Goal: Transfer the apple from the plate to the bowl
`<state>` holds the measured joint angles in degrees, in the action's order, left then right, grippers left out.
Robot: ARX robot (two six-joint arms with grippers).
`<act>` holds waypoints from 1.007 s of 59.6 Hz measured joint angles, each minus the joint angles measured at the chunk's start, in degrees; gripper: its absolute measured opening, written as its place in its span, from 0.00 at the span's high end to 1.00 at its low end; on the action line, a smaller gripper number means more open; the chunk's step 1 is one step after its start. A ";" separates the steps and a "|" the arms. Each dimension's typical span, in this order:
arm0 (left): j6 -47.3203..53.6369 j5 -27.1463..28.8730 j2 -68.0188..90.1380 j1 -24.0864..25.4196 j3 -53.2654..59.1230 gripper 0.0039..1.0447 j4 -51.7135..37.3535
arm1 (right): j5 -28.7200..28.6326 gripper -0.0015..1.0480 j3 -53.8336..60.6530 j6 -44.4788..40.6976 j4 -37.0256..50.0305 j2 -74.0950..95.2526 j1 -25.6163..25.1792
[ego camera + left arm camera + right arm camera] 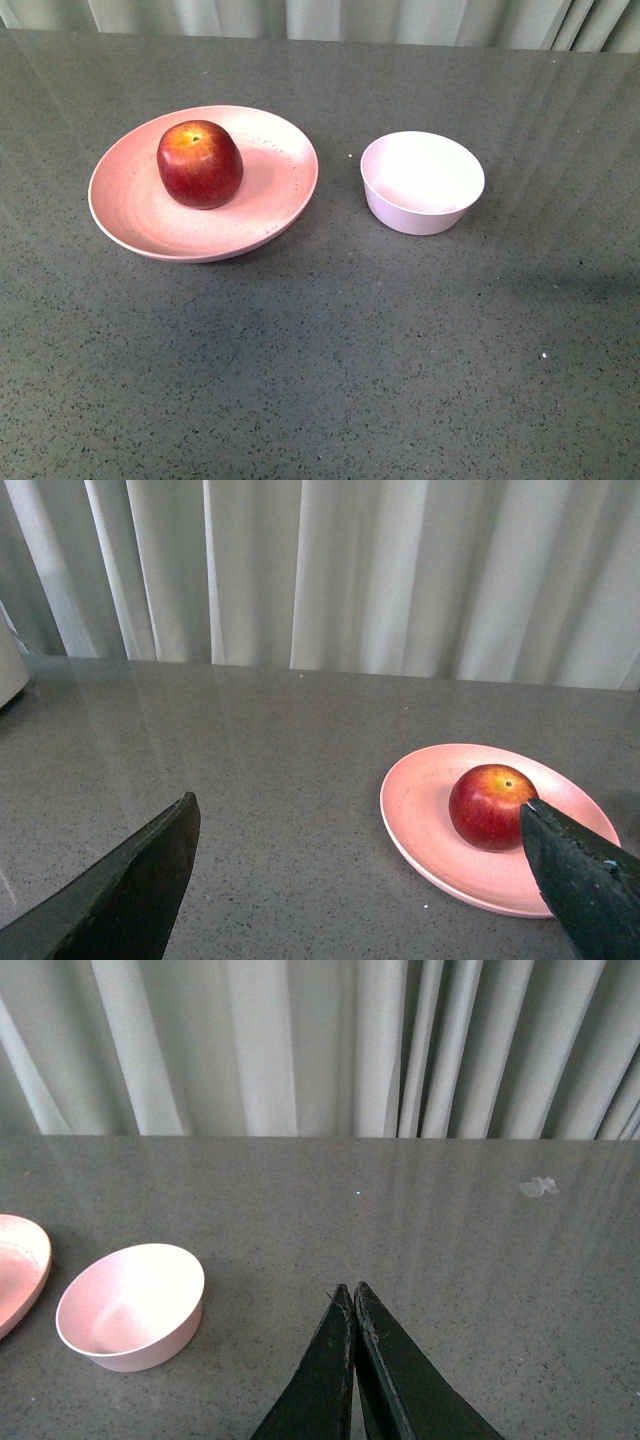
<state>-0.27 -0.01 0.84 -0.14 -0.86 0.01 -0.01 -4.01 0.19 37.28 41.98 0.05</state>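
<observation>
A glossy dark-red apple (199, 164) with a yellow-orange patch at the stem sits on the wide pink plate (130, 215) at the left of the table. The small deep pale-pink bowl (421, 183) stands empty to the right of the plate. Neither arm shows in the front view. My left gripper (360, 805) is open and empty, above the table short of the plate (430, 825); one fingertip (560, 855) overlaps the apple (488, 805) in the picture. My right gripper (349, 1290) is shut and empty, to the right of the bowl (130, 1305).
The table is a dark grey speckled top (330, 340). Pale curtains (320, 18) hang along its far edge. A small crumpled scrap (538, 1186) lies on the table far right. A pale object's edge (8, 665) shows at the table's far left.
</observation>
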 joint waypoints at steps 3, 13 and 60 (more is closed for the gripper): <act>-0.02 0.00 0.00 0.00 0.00 0.08 0.00 | 0.00 0.98 0.37 0.00 -0.96 -1.38 0.00; -0.02 0.00 0.00 0.00 0.00 0.08 0.00 | 0.11 0.98 2.67 -0.02 -1.01 -4.61 0.00; 0.00 0.00 0.00 0.00 0.00 0.08 0.00 | 0.00 0.98 2.71 -0.02 -24.22 -28.96 -0.02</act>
<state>-0.27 -0.01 0.84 -0.14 -0.86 0.01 -0.01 -1.30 0.16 13.06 13.02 0.03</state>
